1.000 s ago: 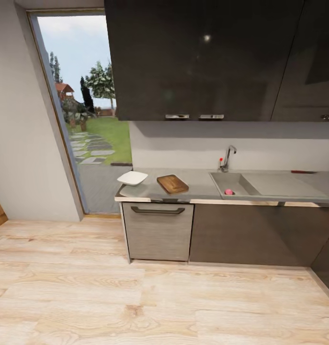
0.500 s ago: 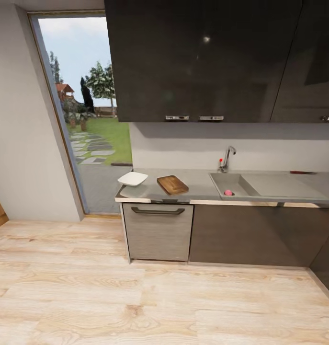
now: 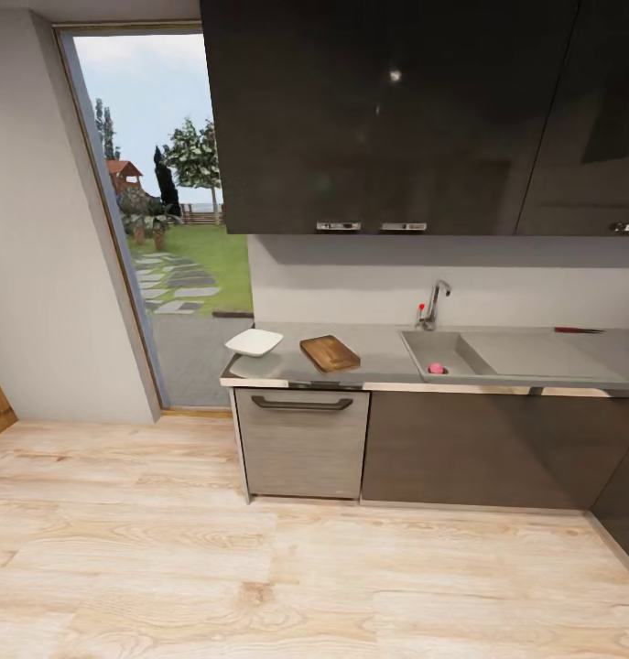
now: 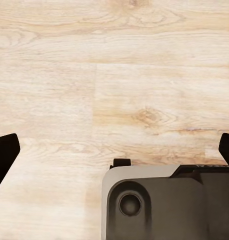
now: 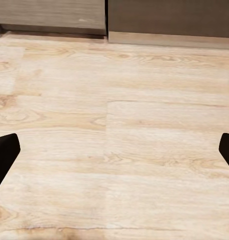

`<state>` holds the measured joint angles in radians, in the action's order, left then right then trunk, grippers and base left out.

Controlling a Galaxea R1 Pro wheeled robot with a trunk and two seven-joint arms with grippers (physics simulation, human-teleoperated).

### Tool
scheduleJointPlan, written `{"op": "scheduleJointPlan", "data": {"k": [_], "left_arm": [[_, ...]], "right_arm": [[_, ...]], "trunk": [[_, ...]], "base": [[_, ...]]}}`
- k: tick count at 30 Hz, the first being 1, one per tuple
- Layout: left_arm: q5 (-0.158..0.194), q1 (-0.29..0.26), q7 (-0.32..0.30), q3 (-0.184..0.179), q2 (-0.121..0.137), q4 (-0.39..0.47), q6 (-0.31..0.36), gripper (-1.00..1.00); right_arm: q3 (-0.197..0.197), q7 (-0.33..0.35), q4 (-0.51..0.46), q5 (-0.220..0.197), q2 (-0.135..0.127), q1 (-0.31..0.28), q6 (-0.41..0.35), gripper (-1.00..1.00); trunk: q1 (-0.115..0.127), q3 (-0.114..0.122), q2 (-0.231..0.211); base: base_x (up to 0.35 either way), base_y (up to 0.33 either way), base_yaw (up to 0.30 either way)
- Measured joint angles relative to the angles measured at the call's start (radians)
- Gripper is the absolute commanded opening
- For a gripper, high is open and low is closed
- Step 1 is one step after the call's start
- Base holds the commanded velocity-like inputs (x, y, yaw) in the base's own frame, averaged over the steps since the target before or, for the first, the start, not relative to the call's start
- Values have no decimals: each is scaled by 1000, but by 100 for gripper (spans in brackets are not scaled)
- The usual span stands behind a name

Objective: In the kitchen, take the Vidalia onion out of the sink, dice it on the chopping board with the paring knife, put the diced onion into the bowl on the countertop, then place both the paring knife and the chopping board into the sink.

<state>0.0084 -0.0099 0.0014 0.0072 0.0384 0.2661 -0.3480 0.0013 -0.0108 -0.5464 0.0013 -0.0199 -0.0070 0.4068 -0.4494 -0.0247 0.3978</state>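
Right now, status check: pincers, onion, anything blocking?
Left pincer and right pincer open, empty, over floor. Onion in sink. Board, bowl on countertop. Path looks clear.

Wood floor (image 3: 259, 567), dark wall cabinets (image 3: 387, 119), window (image 3: 158, 183).

Floor (image 5: 114, 150): pale wooden planks with clear grain; it takes up most of the frame, and plank seams run across it and down the middle.
Cabinet fronts (image 5: 169, 17): dark brown panels along the upper edge of the frame; a lighter grey-brown panel (image 5: 49, 12) sits at the upper left, with a thin vertical gap between the two.
Plinth (image 5: 169, 40): a light strip under the dark panels, where they meet the floor.
Right tool (image 5: 114, 152): two dark fingertips (image 5: 4, 150) show at the left and right edges, lower half of the frame; they stand wide apart, with bare floor between them.
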Motion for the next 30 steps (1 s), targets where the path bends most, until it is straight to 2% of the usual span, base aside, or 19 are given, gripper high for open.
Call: {"op": "scheduleJointPlan", "data": {"k": [30], "left_arm": [[0, 0, 0, 0, 0, 2, 0, 100]], "right_arm": [[1, 1, 15, 0, -9, 0, 1, 100]], "trunk": [[0, 0, 0]], "base": [[0, 0, 0]]}}
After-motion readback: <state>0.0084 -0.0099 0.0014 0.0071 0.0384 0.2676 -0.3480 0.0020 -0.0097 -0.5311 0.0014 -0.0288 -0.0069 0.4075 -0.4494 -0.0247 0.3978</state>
